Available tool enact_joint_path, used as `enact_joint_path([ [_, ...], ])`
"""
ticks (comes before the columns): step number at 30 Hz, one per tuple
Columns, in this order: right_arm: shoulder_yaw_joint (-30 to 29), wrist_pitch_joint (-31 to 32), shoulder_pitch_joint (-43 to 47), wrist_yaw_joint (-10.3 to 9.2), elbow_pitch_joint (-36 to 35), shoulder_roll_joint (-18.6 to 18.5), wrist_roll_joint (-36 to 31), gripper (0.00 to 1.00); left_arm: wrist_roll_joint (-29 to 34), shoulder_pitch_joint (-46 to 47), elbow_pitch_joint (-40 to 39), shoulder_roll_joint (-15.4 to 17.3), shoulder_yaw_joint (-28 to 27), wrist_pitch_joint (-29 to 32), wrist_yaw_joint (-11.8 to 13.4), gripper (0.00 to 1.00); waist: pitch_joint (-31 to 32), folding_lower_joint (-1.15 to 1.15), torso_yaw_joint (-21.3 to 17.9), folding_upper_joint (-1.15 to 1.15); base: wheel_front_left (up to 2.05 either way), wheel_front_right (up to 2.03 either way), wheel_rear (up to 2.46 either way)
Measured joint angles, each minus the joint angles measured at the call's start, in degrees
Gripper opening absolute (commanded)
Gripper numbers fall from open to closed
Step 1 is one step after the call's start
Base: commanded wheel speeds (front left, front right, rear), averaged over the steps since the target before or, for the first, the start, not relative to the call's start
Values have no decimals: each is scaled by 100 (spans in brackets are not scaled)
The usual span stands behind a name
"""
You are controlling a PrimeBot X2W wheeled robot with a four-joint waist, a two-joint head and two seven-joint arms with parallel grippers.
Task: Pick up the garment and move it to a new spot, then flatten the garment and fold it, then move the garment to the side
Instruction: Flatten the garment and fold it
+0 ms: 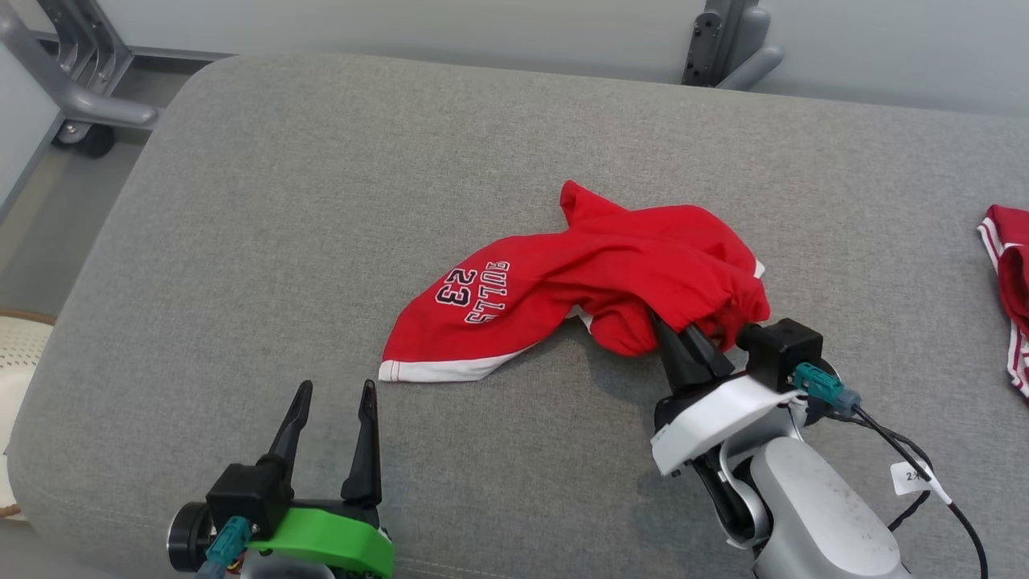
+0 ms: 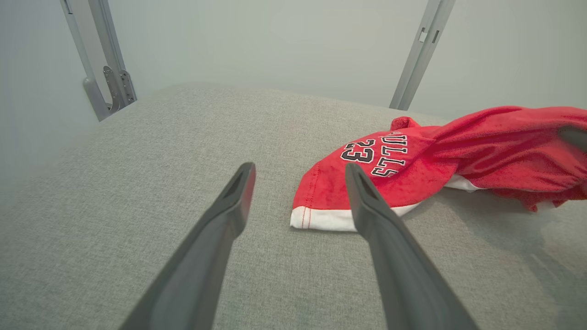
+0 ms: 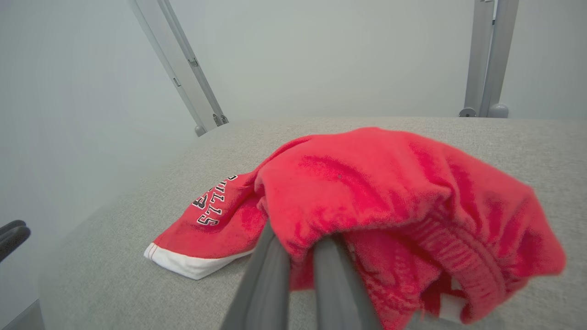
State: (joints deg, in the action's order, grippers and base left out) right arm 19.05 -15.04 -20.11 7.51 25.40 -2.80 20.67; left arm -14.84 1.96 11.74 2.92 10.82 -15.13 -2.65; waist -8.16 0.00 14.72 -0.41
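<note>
Red cloth with a white hem: this is the garment (image 1: 595,281), a pair of sport shorts, and it lies about in the middle of the grey cushion (image 1: 321,201), a little toward the right edge. The printed letters "BULLS 23" (image 1: 474,293) face up on the flat leg, which points to the near left corner. This leg rests on the cushion with its white hem (image 1: 438,370) flat.

The other end of the garment is bunched. I see the right gripper (image 1: 674,336) there, and its two dark fingers are pressed together with the red cloth pinched between them. In the right wrist view the cloth (image 3: 367,192) hangs over the fingers (image 3: 270,275) and hides their tips. In the left wrist view this bunched end (image 2: 513,146) stands a little above the cushion, with a shadow under it.

The left gripper (image 1: 337,388) is close to the near edge, toward the left. Its jaws stand wide apart and nothing is between them. Its fingertips are near the white hem but do not touch it; the left wrist view (image 2: 298,169) shows grey fabric between the fingers.

A second red garment (image 1: 1009,281) with white stripes lies at the right edge, well apart from the first. Behind the far edge I see grey metal frame legs (image 1: 80,88).
</note>
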Motion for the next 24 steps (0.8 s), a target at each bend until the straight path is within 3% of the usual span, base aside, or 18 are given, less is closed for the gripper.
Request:
enact_joint_path([
  [6,112,236,102,1,-877,-125,-138,0,-27,-66,-4,0,35,0,16,100,153,0,-117,0,0,0,0],
  [12,-267,907,159,1,-1437,-458,-278,0,-88,-99,-30,-1,131,0,23,100,228,0,-57,0,0,0,0],
  [18,-231,1502,-803,-1,-294,-1111,-226,0,-186,-17,-15,-2,304,0,10,100,95,0,169,0,0,0,0],
  [24,56,1460,-1844,1,1221,-1543,-203,0,-241,116,2,-1,493,0,14,100,-95,0,473,0,0,0,0],
])
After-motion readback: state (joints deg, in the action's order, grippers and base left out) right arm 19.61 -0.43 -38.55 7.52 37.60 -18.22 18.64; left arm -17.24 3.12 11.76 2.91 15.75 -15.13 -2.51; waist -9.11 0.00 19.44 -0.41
